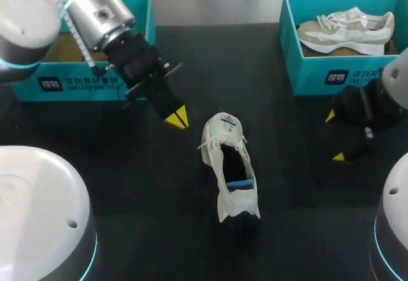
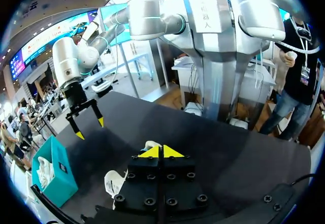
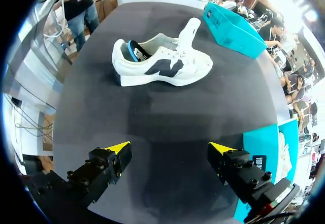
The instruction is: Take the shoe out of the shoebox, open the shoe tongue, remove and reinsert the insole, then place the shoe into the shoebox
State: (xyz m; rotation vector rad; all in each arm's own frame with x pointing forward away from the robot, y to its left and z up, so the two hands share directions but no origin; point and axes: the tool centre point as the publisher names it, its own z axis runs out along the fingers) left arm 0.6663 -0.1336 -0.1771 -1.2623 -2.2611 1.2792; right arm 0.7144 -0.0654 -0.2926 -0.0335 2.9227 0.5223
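White shoe (image 1: 229,166) on the black table (image 1: 287,230), between the 2 grippers and outside both shoeboxes.
It lies mid-table with its toe toward the back, its tongue (image 3: 189,31) standing up and the blue insole (image 1: 240,183) showing near the heel. The left gripper (image 1: 177,118) hangs just beside the toe, tips clenched together on nothing. The right gripper (image 1: 335,137) hangs apart to the shoe's right, fingers spread and released. 2 teal boxes stand at the back: the left shoebox (image 1: 83,83), and the right shoebox (image 1: 319,74) holding a second shoe (image 1: 347,29).
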